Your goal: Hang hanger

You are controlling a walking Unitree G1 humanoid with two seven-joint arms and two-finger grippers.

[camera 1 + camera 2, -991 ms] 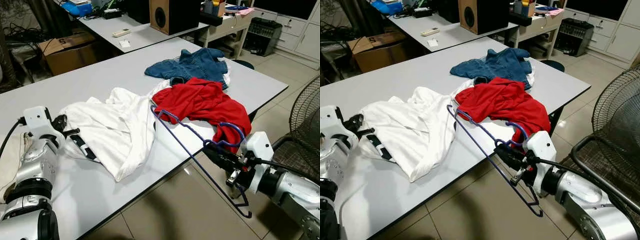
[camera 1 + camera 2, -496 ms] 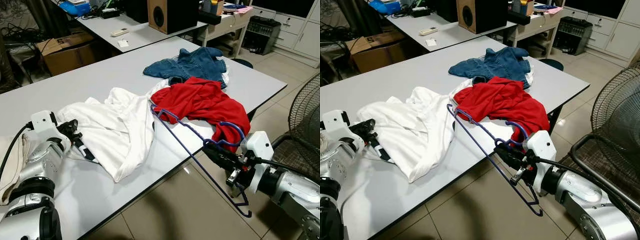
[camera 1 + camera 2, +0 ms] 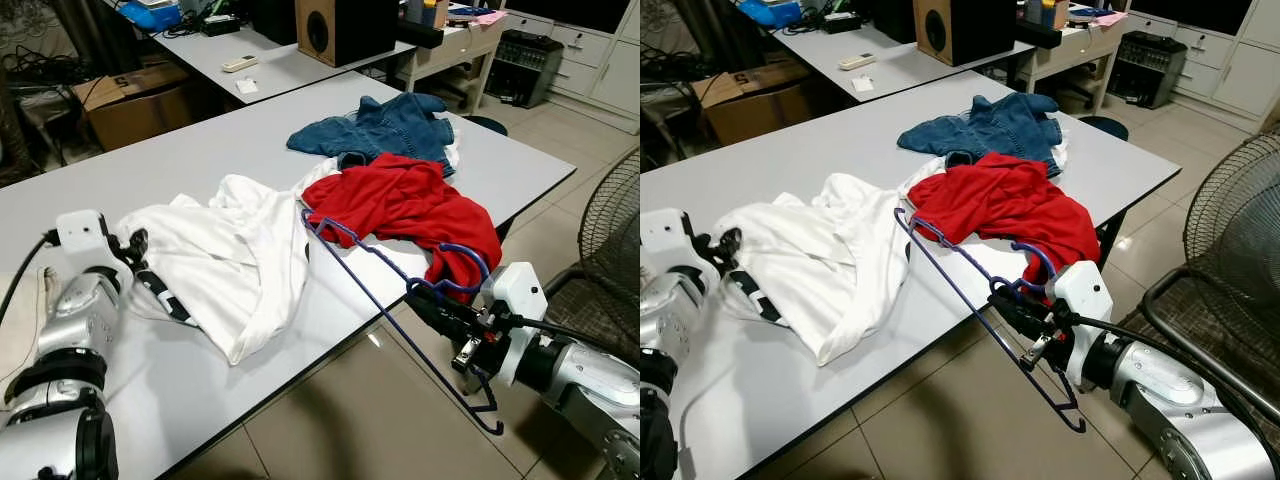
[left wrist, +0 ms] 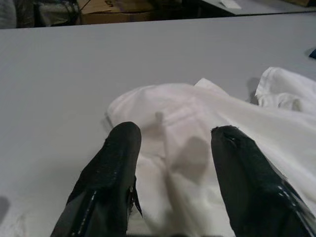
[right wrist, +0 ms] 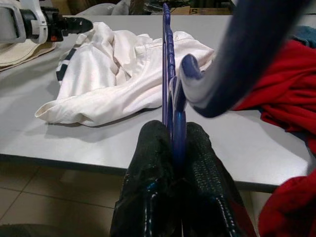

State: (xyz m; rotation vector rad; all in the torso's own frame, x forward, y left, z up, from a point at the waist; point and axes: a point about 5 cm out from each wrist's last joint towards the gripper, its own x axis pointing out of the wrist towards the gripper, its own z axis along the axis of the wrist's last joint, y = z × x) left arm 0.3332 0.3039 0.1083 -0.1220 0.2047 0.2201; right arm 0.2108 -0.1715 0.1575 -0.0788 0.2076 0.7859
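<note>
my right gripper (image 5: 173, 148) pinches the blue hanger (image 3: 385, 300); my left gripper (image 4: 173, 148) gapes empty over the white shirt (image 3: 235, 265), which could bunch and slip.

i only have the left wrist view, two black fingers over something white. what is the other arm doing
Observer: The right gripper is shut on a blue hanger, out past the table's near edge, with the hanger's far end in the air above the tabletop.
Operator: what else is on the table besides the white thing
Observer: A red shirt lies right of the white shirt, with a blue denim garment behind it.
Operator: is my left gripper touching the white cloth
Observer: The left gripper is open at the white shirt's left edge, beside a black and white striped band; I cannot tell if it touches.
</note>
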